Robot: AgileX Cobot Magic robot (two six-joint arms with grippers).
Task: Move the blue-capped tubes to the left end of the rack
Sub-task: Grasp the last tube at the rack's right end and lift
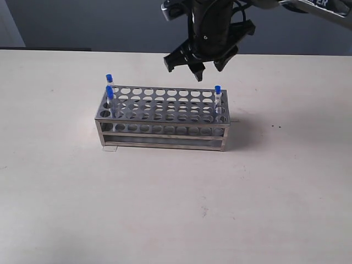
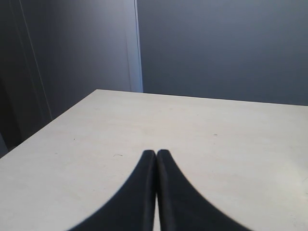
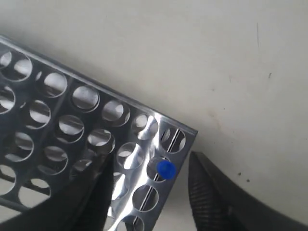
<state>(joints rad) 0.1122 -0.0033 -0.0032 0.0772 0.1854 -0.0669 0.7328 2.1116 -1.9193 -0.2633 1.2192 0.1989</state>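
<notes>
Blue-capped tubes (image 1: 110, 92): two at left end of rack (image 1: 162, 118), one tube (image 1: 218, 91) at right end; rack at middle of bench (image 1: 165, 209). Right jaws apart, poised above right-end tube; left jaws together, off rack. Step in hand: pickup approach. Next: descend, straddle cap, close gently, lift vertically.

the table (image 1: 176, 220) is seen in the exterior view from a raised spot facing the long side of the rack (image 1: 162, 118), obliquely downward, at middle distance. the left wrist view is aimed low along the table top, over the left gripper (image 2: 156, 156), towards a dark wall (image 2: 221, 48). the right wrist view is pointed steeply down, close above one rack end; that end, with its blue-capped tube (image 3: 166, 168), is shared with the exterior view.
</notes>
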